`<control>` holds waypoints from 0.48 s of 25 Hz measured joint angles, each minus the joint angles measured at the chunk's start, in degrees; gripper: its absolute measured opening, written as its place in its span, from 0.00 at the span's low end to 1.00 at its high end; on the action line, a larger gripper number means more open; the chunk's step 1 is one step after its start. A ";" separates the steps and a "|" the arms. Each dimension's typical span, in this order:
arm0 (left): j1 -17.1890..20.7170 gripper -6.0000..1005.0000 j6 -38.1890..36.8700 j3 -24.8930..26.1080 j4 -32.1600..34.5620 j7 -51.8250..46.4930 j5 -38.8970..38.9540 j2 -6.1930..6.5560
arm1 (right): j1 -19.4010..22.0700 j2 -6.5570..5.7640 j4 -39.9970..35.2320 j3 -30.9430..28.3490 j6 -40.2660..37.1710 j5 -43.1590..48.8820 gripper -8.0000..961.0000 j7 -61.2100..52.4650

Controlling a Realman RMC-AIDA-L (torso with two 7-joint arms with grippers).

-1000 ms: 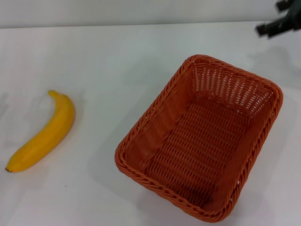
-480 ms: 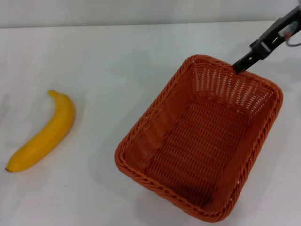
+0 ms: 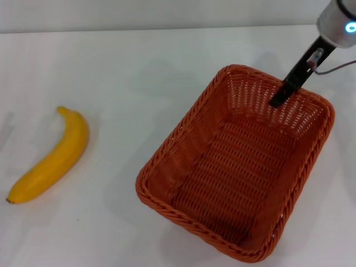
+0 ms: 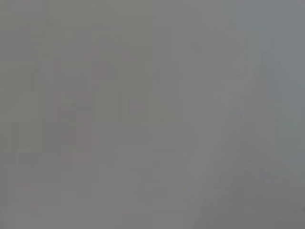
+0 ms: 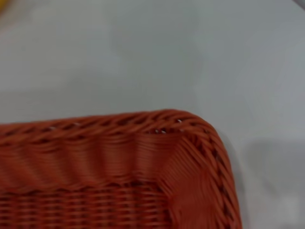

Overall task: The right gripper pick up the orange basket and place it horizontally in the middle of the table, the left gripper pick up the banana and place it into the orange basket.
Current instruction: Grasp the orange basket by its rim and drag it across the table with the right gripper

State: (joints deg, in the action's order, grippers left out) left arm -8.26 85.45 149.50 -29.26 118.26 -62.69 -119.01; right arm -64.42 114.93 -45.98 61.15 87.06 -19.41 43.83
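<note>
My right hand point(image 3: 276, 100) reaches in from the far right of the scene, its silver-grey wrist with the blue-lit ring up at the far right corner and a thin black finger point(image 3: 295, 76) slanting down toward the orange basket point(image 3: 236, 164). The finger's tip sits over the basket's far short wall, just inside the braided rim, and I cannot tell whether it touches the weave. Only one dark finger shows clearly, so I cannot tell whether this hand is spread or closed; nothing shows it gripping the basket.

The basket rests on the white counter point(image 3: 133, 72), right of centre. It lies skewed, its long sides running from the near left toward the far right, one short end near me and the other far and to the right under my finger. Its inside holds nothing. From my right wrist I see one rounded corner of the basket point(image 5: 190, 157), the braided rim and the openwork wall below it, with bare counter point(image 5: 167, 57) beyond.

The banana point(image 3: 51, 157) lies flat on the counter at the left, well apart from the basket. Its dark-tipped end points toward the near left, and its other end curves up toward the far side.

My left hand does not appear in the head view, and the left wrist view gives only a flat grey field in which nothing can be made out.
</note>
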 joint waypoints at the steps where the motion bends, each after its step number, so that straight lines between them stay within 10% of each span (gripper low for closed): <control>1: 0.00 0.81 0.00 0.00 0.11 0.02 0.00 -0.02 | -0.38 0.03 1.05 1.11 -1.05 0.26 0.87 -0.22; 12: -0.15 0.81 -0.15 0.00 1.40 1.44 -0.06 0.01 | -5.44 0.40 11.67 8.35 -5.35 0.78 0.87 -0.09</control>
State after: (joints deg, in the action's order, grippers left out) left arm -8.41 85.30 149.50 -27.87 119.70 -62.75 -119.00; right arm -69.86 115.32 -34.31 69.50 81.71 -18.63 43.74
